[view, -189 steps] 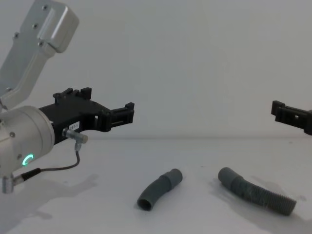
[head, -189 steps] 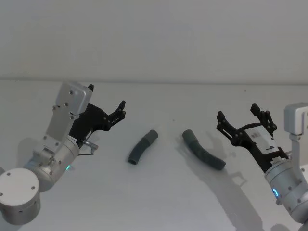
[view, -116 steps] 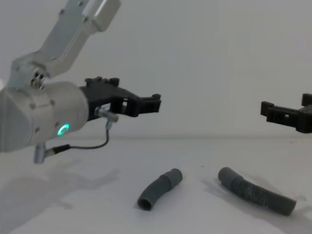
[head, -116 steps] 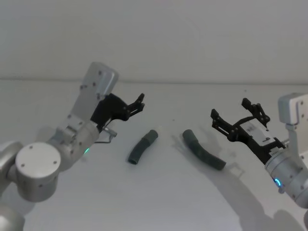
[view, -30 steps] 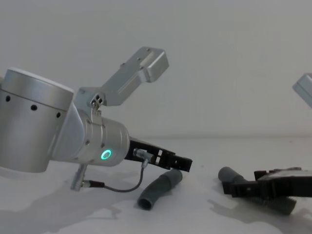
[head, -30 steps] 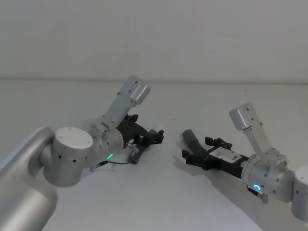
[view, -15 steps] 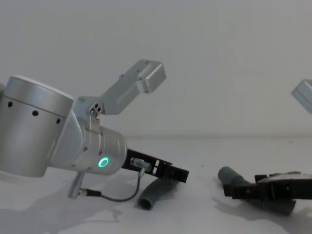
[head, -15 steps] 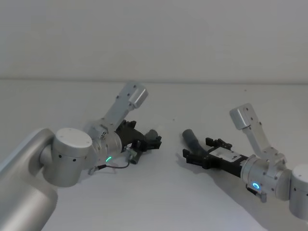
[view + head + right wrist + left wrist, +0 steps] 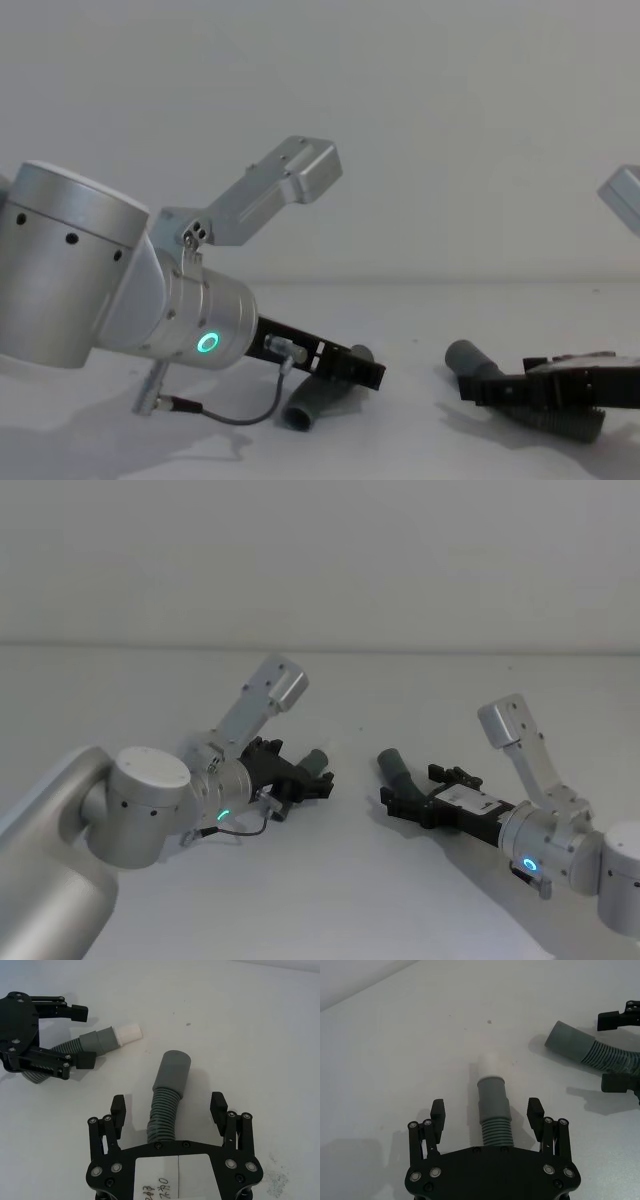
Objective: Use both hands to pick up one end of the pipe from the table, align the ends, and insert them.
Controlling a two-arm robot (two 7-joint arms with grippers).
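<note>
The left pincer (image 9: 486, 1110) is released, its jaws spread to either side of the short hose (image 9: 95, 1042) with a gap on both sides, straddling the ribbed part just behind the cuff; nothing is grasped yet. In the head view it sits low just left of centre, and the white tip (image 9: 491, 1064) of that hose points away from it towards the middle. The right pincer (image 9: 168, 1102), right of centre in the head view, is likewise released and straddles the ribbed body of the long hose (image 9: 592, 1051), whose cuff (image 9: 172, 1072) lies ahead of it, angled towards the short hose. Both hoses lie flat on the worktop (image 9: 330, 900), near each other but apart. The likely trouble starts with the closing: ribbed hose is soft and round, so a squeeze off its centre line could roll or squirt it sideways out of the jaws. Both pincers look very low, so the fingertips may scrape the worktop. Gripping this far behind the cuffs leaves flexible ends free, which may sag or swing once lifted and make the tip miss the mouth of the other cuff
</note>
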